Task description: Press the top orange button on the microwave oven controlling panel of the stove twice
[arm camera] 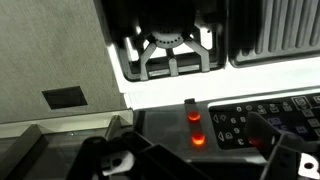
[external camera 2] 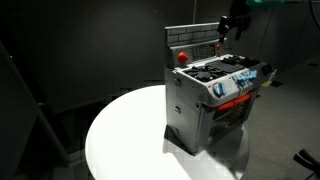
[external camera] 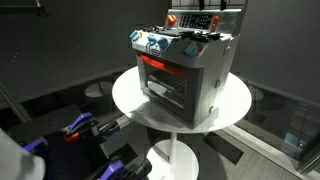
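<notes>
The silver-grey toy stove (external camera: 190,75) stands on a round white table (external camera: 130,95) and also shows from the other side (external camera 2: 205,105). Its dark upright control panel (external camera: 195,20) (external camera 2: 195,45) rises at the back. In the wrist view the panel (arm camera: 165,125) carries two glowing orange buttons, the top one (arm camera: 190,115) and the lower one (arm camera: 199,138), beside a small keypad (arm camera: 240,120). My gripper (external camera: 205,8) (external camera 2: 235,24) hovers just above the panel. Its dark fingers sit apart at the bottom corners of the wrist view (arm camera: 185,145), with the right fingertip over the keypad. It holds nothing.
A black burner grate (arm camera: 170,50) lies beyond the panel on the stove top. Blue-white knobs (external camera: 160,42) line the stove's front edge above the red oven door handle. Dark floor surrounds the table.
</notes>
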